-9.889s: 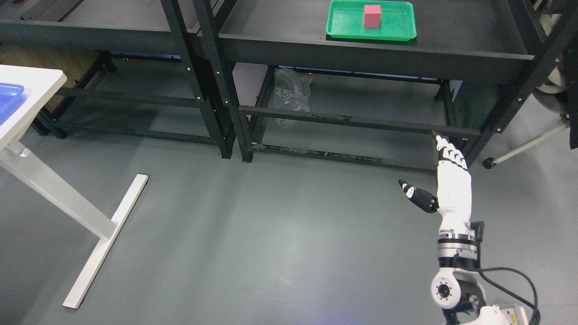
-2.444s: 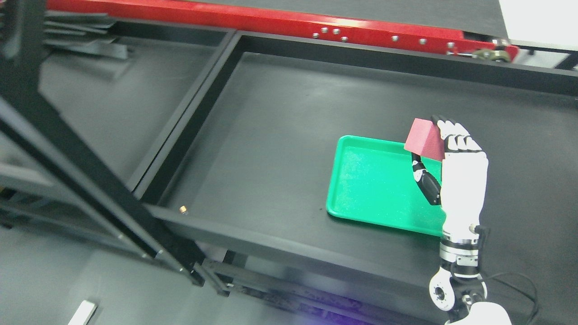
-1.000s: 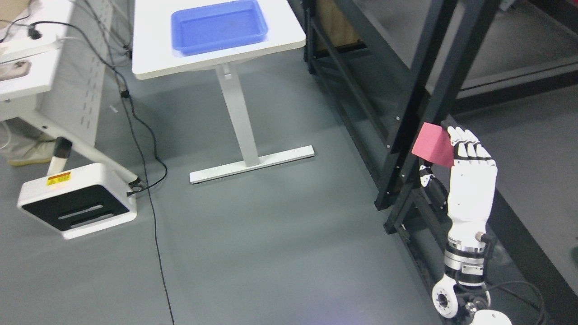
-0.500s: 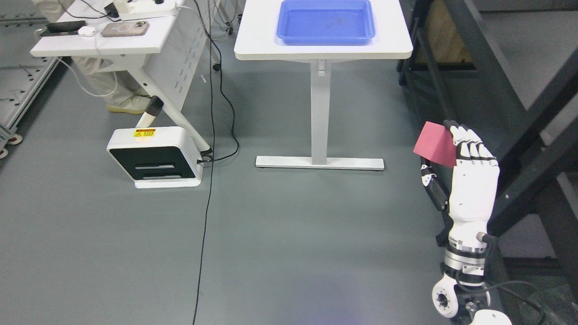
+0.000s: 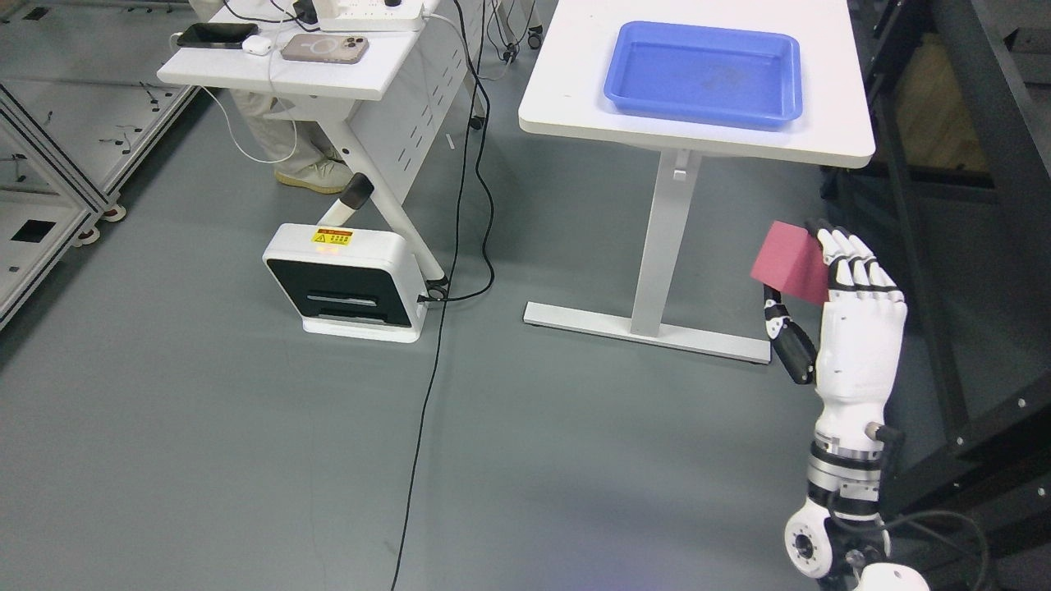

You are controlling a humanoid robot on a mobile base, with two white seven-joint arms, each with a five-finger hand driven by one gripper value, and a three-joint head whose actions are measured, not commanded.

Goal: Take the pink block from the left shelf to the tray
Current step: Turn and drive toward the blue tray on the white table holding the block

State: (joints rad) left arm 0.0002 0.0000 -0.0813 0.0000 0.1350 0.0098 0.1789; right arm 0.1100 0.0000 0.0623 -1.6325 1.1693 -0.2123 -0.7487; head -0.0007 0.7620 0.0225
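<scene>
While raised over grey floor, white-and-black right hand (image 5: pixel 846 328) pinches pink foam block (image 5: pixel 790 268) between fingertips and thumb — shallow blue plastic tray (image 5: pixel 704 74) sits on white table (image 5: pixel 829 131), well apart.

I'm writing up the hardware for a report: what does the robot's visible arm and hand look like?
The right robot hand has a white shell, white fingers with black joints, and a mostly black thumb. Below sit a banded silver-and-black wrist, a round white joint and a black cable.

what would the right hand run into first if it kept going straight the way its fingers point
Hard to say: the right hand, holding the pink block, points up-picture, but depth is unclear, so I can't tell whether it would meet the white table or pass clear of it.
</scene>
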